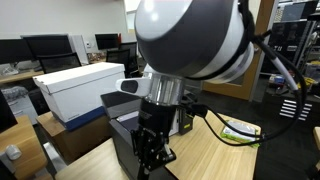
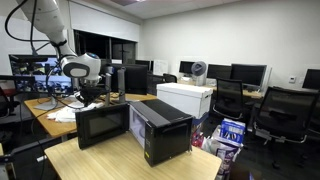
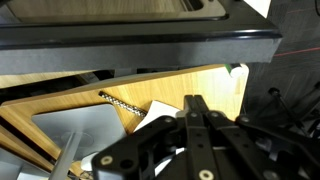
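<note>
My gripper (image 3: 195,103) is shut, its two black fingers pressed together with nothing between them. It hangs over the wooden table (image 3: 185,85), just short of the long dark edge of a black microwave (image 3: 140,45) that fills the top of the wrist view. In an exterior view the gripper (image 1: 150,152) points down beside that black microwave (image 1: 122,138). In an exterior view the gripper (image 2: 92,93) hangs behind the open door of the black microwave (image 2: 102,125).
The door of the black microwave (image 2: 160,128) stands open. A white box (image 1: 80,85) sits beside the table. A white sheet (image 3: 150,115) and a braided cable (image 3: 120,103) lie on the table under the gripper. Monitors and office chairs stand around.
</note>
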You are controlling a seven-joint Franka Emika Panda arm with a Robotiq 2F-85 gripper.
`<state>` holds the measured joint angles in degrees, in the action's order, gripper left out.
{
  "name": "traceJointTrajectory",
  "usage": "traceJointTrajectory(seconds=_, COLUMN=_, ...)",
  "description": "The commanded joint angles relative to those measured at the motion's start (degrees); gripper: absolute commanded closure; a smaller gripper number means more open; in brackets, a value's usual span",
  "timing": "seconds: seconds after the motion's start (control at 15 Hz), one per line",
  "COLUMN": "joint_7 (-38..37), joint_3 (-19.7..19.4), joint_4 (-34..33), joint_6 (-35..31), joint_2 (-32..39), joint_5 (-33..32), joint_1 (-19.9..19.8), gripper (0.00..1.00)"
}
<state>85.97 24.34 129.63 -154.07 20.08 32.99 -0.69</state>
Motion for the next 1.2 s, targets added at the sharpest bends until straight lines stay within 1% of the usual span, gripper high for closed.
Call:
traceJointTrajectory(seconds=0.0, joint_7=1.3, joint_3=-1.5, joint_4=-1.3, joint_6=-3.3, joint_2=3.9, joint_5=-1.7, joint_1=0.0, gripper=0.97)
traceJointTrajectory(seconds=0.2, joint_7=-0.6, joint_3=-3.4, joint_4=-2.2, joint_6=-5.9, joint_2=6.7, joint_5=-4.5, joint_1=-1.1, gripper=0.97)
traceJointTrajectory(seconds=0.33, joint_7=-1.9, joint_3=-4.3, joint_4=-3.1, joint_6=-8.7, joint_2=7.6, joint_5=-5.7, joint_1=-2.2, gripper=0.98)
traceJointTrajectory(seconds=0.6, joint_7=-8.1, joint_3=-6.2, joint_4=-3.5, joint_6=-14.7, joint_2=7.1, joint_5=-9.3, joint_1=-3.9, gripper=0.98)
traceJointTrajectory(seconds=0.73, joint_7=-14.3, joint_3=-10.0, joint_4=-3.0, joint_6=-16.8, joint_2=6.4, joint_5=-13.9, joint_1=-2.2, gripper=0.98)
traceJointTrajectory(seconds=0.8, joint_7=-20.0, joint_3=-14.2, joint_4=-2.4, joint_6=-13.5, joint_2=5.3, joint_5=-18.4, joint_1=0.1, gripper=0.97)
traceJointTrajectory(seconds=0.93, joint_7=-27.8, joint_3=-19.0, joint_4=-2.3, joint_6=-9.5, joint_2=4.9, joint_5=-25.3, joint_1=2.4, gripper=0.97)
traceJointTrajectory(seconds=1.0, joint_7=-31.1, joint_3=-20.6, joint_4=-2.7, joint_6=-7.0, joint_2=5.1, joint_5=-28.5, joint_1=2.9, gripper=0.97)
traceJointTrajectory(seconds=1.13, joint_7=-36.5, joint_3=-22.5, joint_4=-3.4, joint_6=-4.4, joint_2=5.6, joint_5=-33.7, joint_1=3.1, gripper=0.97)
